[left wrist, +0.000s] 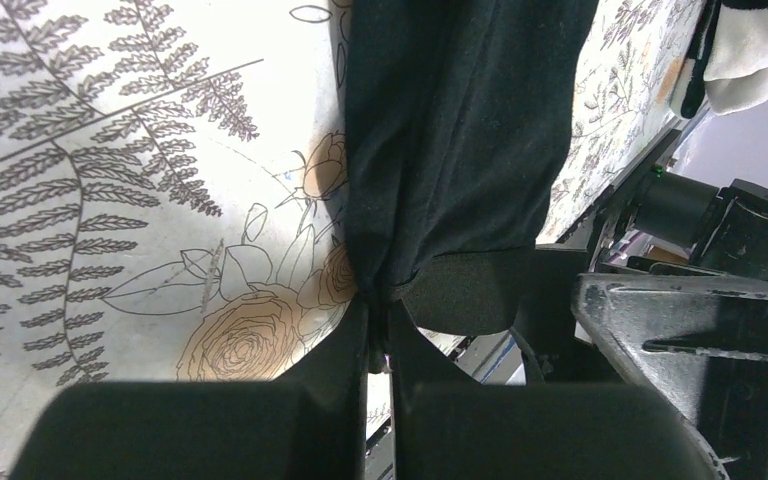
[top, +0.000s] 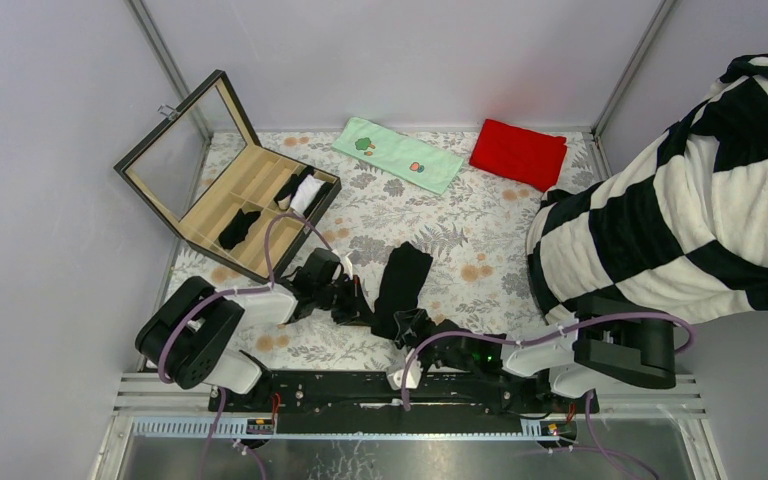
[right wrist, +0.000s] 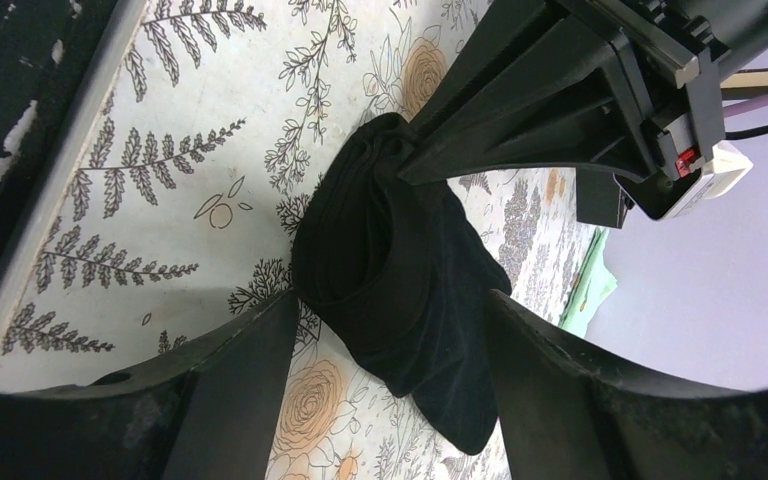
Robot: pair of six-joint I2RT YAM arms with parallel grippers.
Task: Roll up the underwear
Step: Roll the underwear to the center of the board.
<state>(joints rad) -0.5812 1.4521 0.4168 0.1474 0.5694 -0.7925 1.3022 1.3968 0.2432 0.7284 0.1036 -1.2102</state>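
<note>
One piece of black underwear (top: 403, 278) lies stretched on the flowered desk (top: 460, 230), near the middle, just ahead of the arms. The left claw (left wrist: 378, 322) is pinched narrow on the underwear's near left edge. The right claw (right wrist: 390, 345) stands wide, one finger on either side of the bunched near end, its grip not closed.

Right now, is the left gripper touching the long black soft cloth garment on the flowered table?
Touching. The left wrist view shows the left gripper shut, pinching the black garment's near edge.
</note>
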